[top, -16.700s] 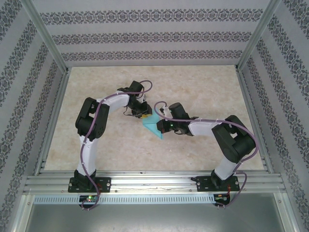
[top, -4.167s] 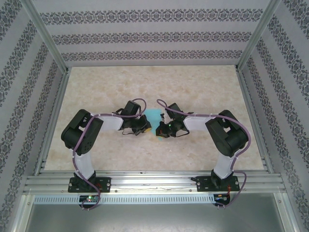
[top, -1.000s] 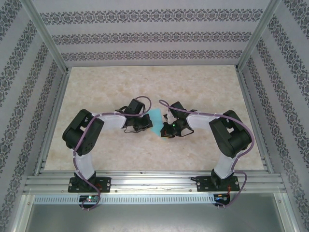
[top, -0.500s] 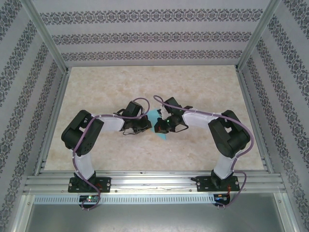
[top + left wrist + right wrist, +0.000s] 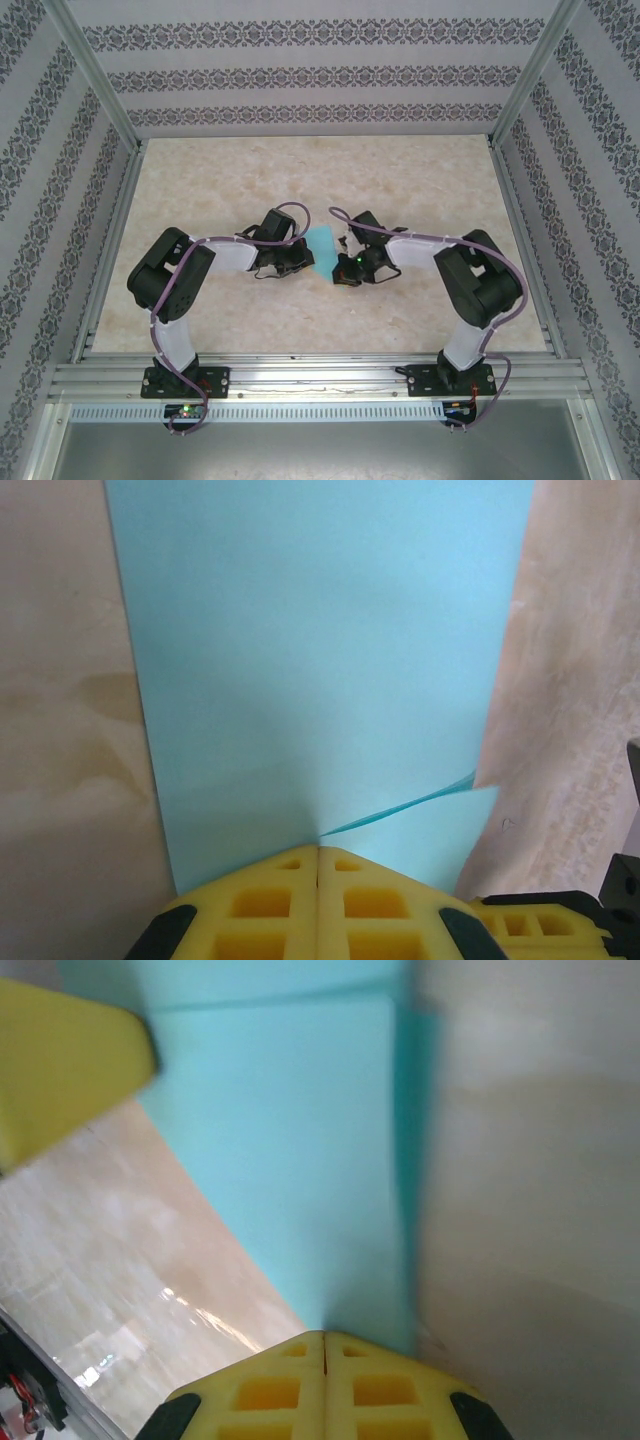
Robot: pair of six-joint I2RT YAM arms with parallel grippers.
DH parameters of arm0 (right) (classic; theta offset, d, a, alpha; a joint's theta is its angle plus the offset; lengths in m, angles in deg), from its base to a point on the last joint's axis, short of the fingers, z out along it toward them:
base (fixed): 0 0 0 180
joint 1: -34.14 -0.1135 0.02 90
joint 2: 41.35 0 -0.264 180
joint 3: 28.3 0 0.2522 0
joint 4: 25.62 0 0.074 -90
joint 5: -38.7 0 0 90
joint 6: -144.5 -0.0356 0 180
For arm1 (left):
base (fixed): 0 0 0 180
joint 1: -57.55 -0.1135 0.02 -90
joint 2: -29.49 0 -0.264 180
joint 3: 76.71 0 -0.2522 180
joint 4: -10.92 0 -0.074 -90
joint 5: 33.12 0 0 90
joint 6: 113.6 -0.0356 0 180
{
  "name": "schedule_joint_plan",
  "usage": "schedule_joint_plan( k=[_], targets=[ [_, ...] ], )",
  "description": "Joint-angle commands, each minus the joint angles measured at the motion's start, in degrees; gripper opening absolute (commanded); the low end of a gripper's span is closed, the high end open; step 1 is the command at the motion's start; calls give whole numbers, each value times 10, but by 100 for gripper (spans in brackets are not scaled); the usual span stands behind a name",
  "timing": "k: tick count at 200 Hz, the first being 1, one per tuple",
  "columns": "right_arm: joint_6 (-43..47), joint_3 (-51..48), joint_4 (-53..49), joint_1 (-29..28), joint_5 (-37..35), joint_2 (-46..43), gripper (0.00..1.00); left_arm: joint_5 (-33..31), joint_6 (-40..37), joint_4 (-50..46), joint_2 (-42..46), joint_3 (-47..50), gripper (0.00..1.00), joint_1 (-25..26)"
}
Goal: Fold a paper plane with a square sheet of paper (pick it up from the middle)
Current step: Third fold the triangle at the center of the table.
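Observation:
The square sheet of paper [image 5: 322, 243] is a folded turquoise strip lying on the table between the two arms. In the left wrist view the paper [image 5: 320, 660] runs straight away from my left gripper [image 5: 318, 848]. Its yellow fingers are shut, tips resting on the sheet where a loose upper layer lifts off to the right. My right gripper [image 5: 323, 1335] is also shut, its tips at the paper's [image 5: 290, 1140] narrow near end. From above, the left gripper [image 5: 303, 262] and the right gripper [image 5: 340, 272] sit close together at the strip's near end.
The beige marbled table [image 5: 420, 190] spreads out behind and beside the arms. Aluminium frame posts [image 5: 100, 90] and patterned walls close in the sides, and a rail [image 5: 320, 375] runs along the near edge. The left gripper's yellow finger [image 5: 60, 1070] shows at the upper left of the right wrist view.
My right gripper slid left towards the left gripper, then came back right, uncovering more of the paper. The left arm has also moved. Both grippers are now shut.

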Motion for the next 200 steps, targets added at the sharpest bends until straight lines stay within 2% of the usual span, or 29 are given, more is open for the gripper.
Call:
schedule_joint_plan(
  k=[1,29,55,76,99,126,154,200],
  targets=[
    [0,-40,-9,19,6,-35,0,-45,6,-78,-44,18,0,-8],
    [12,-67,-22,40,3,-54,0,-41,3,-81,-45,18,0,-7],
    [12,-43,-27,37,10,-84,1,-37,1,-84,-42,14,0,-8],
    [-6,-20,7,28,22,-94,1,-36,0,-85,-39,11,0,-7],
    [-9,25,16,9,45,-45,0,-35,2,-83,-36,10,0,-8],
    [2,63,-7,4,33,15,0,-20,0,-92,-31,2,0,-7],
    [-1,60,-1,4,31,50,0,-21,-2,-95,-25,-7,0,-7],
    [-12,18,17,3,6,57,0,-10,-15,-116,10,-52,1,-7]
  ],
)
